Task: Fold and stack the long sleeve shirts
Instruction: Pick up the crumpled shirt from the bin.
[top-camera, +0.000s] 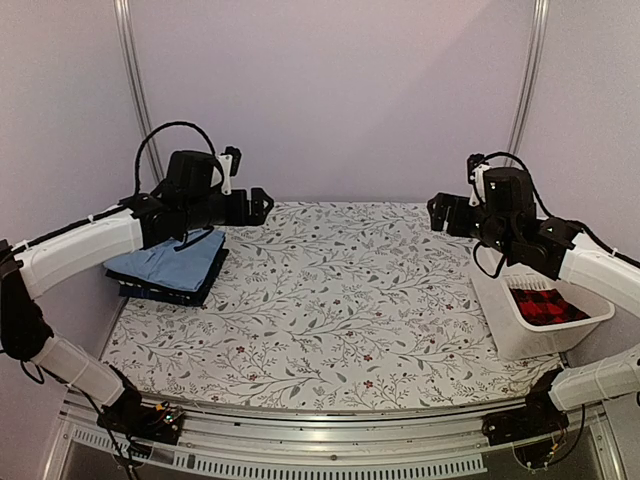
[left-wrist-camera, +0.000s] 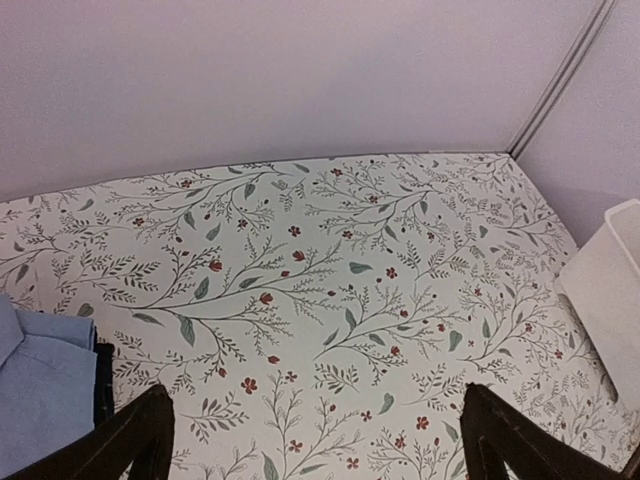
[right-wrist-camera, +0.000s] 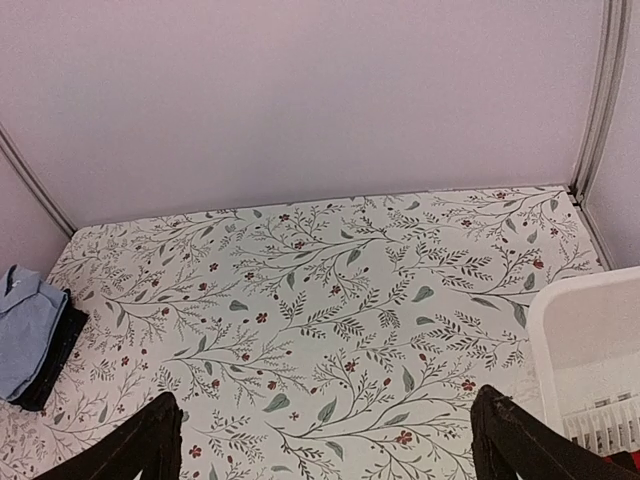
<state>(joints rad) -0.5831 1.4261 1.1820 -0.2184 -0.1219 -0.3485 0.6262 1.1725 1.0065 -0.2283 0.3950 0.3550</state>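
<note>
A folded light blue collared shirt (top-camera: 170, 265) lies on a folded dark navy garment (top-camera: 170, 292) at the table's left side; both also show in the left wrist view, the blue shirt (left-wrist-camera: 40, 385) over the navy one (left-wrist-camera: 103, 395), and again as blue shirt (right-wrist-camera: 25, 325) in the right wrist view. A red-and-black checked flannel shirt (top-camera: 545, 307) sits bunched inside the white basket (top-camera: 500, 325) at the right. My left gripper (top-camera: 258, 205) hovers open above the table just right of the stack. My right gripper (top-camera: 440, 213) hovers open left of the basket. Neither holds anything.
The floral tablecloth (top-camera: 340, 300) covers the whole table. Pale walls with metal corner rails (top-camera: 135, 90) close in the back and sides. The basket's white wall (left-wrist-camera: 610, 290) shows at the right edge of the left wrist view.
</note>
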